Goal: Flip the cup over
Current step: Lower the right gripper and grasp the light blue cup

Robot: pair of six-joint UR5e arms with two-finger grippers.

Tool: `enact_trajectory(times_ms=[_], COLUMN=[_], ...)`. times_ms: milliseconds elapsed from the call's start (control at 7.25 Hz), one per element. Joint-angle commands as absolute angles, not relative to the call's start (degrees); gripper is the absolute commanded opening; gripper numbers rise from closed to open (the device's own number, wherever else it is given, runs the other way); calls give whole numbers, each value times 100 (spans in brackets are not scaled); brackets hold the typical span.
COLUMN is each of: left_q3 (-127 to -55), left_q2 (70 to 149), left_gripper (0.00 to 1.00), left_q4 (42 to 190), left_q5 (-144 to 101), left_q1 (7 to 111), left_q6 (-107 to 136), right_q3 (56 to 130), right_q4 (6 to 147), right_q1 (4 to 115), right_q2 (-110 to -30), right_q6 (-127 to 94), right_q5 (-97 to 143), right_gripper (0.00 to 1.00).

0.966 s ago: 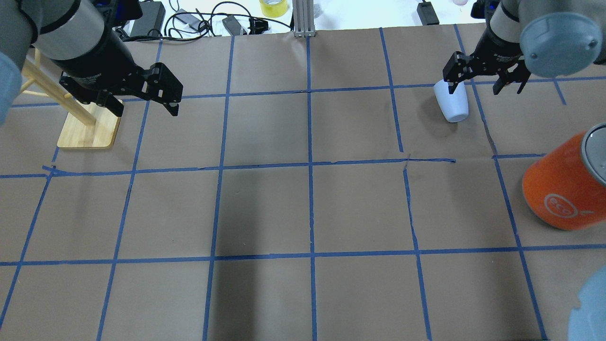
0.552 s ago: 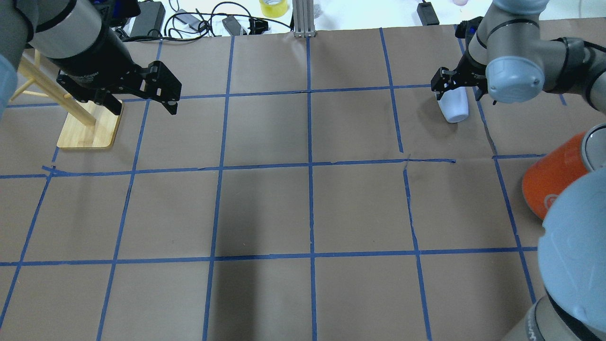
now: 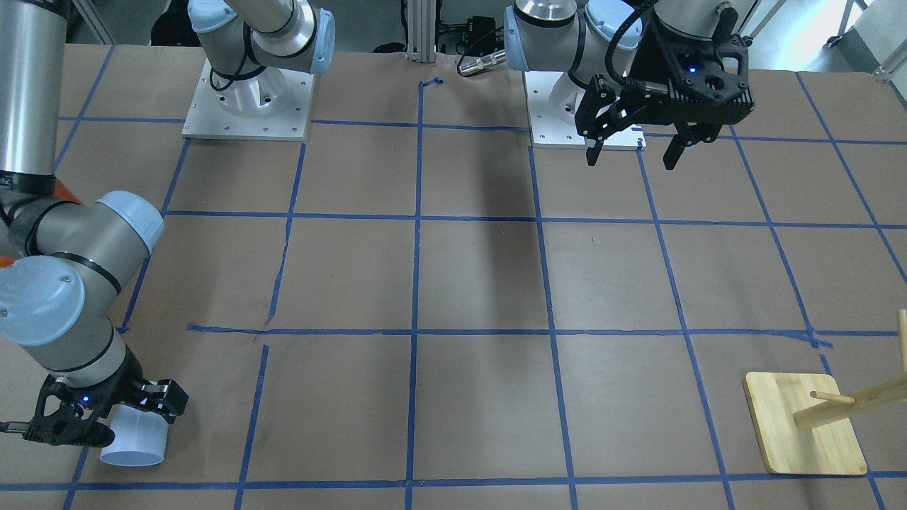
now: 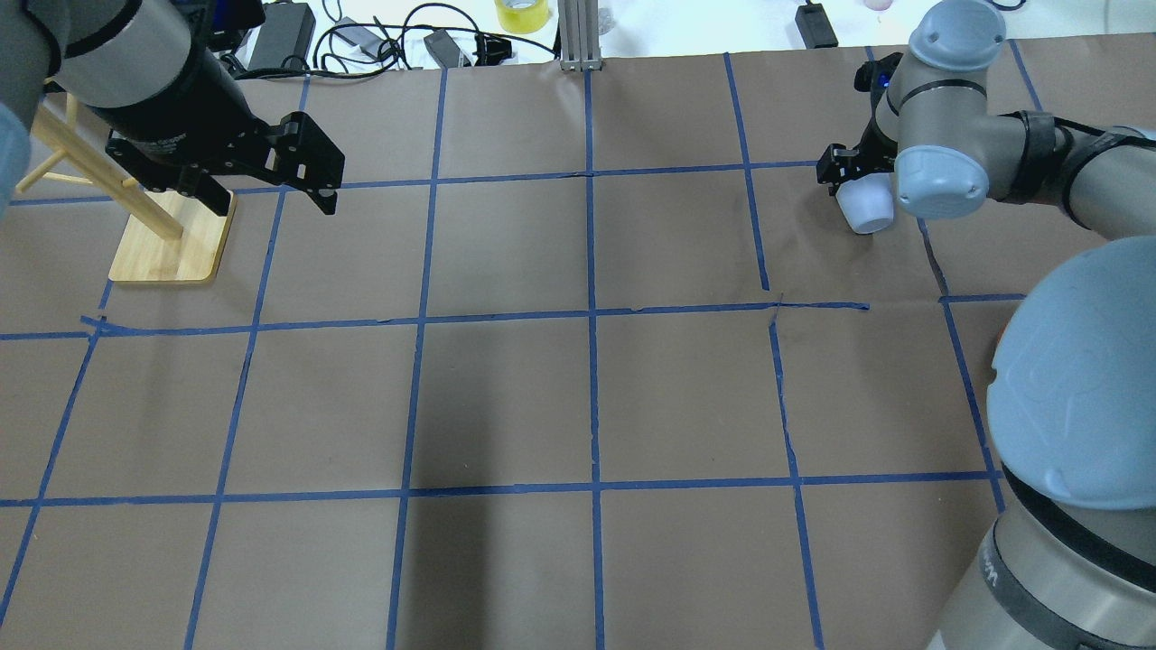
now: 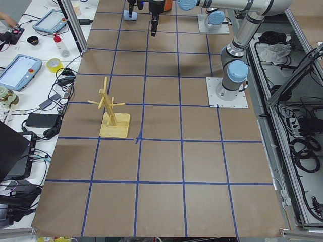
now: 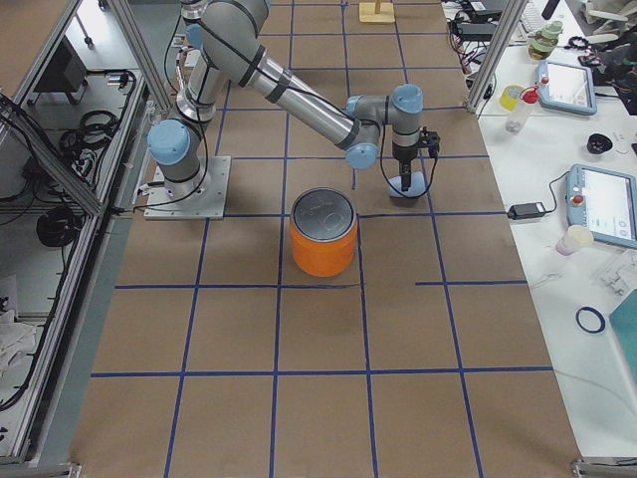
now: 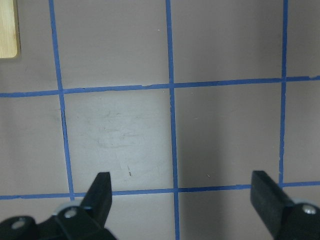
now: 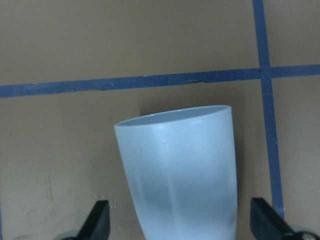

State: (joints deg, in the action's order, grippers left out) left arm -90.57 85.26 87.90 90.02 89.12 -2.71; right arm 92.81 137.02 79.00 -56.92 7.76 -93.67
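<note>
The cup is a small pale blue-white tumbler lying on its side on the brown paper. Its open end points away from the robot. It also shows in the overhead view and the front view. My right gripper points down over it, open, with a finger on either side of the cup's narrower end and a gap to each; it also shows in the front view. My left gripper is open and empty, held above the table near the wooden rack; it also shows in the left wrist view.
A large orange can with a silver top stands between the cup and the robot's base. A wooden peg rack stands at the far left. Cables and a tape roll lie beyond the table's far edge.
My right gripper has moved left and down from beside the cup until it straddles it. The right arm's elbow has swung in and now hides the orange can from overhead. The left arm has barely moved.
</note>
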Motion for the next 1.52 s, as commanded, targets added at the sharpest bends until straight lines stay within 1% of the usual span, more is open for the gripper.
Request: enact_trajectory(times_ms=[0, 138, 276, 552, 690, 966, 1103, 1379], left_q3=[-9053, -9053, -9053, -9070, -9070, -9070, -9053, -9053], left_q2=[8525, 8525, 8525, 8534, 8525, 8525, 8525, 8525], left_gripper=[100, 100, 100, 100, 100, 100, 100, 100], left_q4=[8789, 8789, 8789, 8789, 8789, 8789, 8789, 8789], left_q5=[9000, 9009, 9000, 9000, 8991, 8991, 8983, 8974], left_q1=[8903, 8895, 8895, 8824, 8833, 8833, 8833, 8833], left_q6=[-272, -272, -272, -264, -272, -272, -264, -264], right_q3=[9238, 9211, 9167, 9167, 9115, 8939, 8938, 8694], right_q4=[13966, 13966, 13966, 13966, 13966, 13843, 13512, 13492], right_q1=[7893, 7901, 7893, 7884, 7892, 7971, 8285, 9451], right_q2=[-5424, -5371, -5309, -5343, -5431, -5737, -5844, -5845], right_q6=[809, 809, 817, 826, 1122, 2543, 2775, 3126], right_q5=[-9360, -9360, -9317, -9308, -9299, -9290, -9125, -9132], right_gripper=[100, 99, 86, 37, 30, 30, 30, 28])
